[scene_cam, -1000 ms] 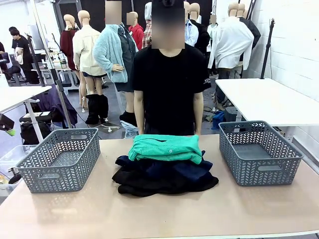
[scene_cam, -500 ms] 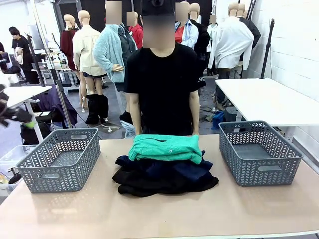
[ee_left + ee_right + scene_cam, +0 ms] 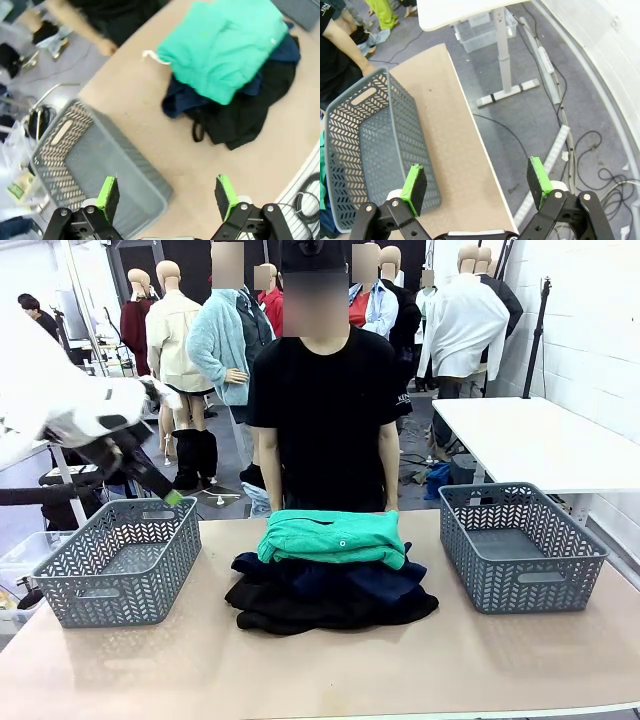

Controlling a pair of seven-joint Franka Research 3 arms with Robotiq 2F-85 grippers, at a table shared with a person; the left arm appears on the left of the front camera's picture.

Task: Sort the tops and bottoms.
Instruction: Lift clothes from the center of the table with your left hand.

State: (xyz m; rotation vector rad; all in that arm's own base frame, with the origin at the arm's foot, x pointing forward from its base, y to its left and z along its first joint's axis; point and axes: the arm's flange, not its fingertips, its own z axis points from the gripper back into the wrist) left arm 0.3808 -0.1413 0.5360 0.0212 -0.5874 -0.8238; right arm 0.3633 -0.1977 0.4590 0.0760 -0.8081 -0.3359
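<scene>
The green shirt (image 3: pixel 335 538) lies folded atop the pile at the middle of the desk (image 3: pixel 320 670). It covers most of the navy shirt (image 3: pixel 345 580). A black garment (image 3: pixel 330 612) under both shows only its edges, so its kind is unclear. Left of the green shirt, above the left basket (image 3: pixel 120 560), the left hand (image 3: pixel 166 192) is a blur in the front view. Its wrist view shows the fingers spread wide, holding nothing. Past the right basket (image 3: pixel 365 150), the right hand (image 3: pixel 476 185) is likewise spread and empty.

Front view across table (image 3: pixel 400 670) toward person (image 3: pixel 325 420), left wrist high over left basket, right wrist over right basket (image 3: pixel 345 175)
</scene>
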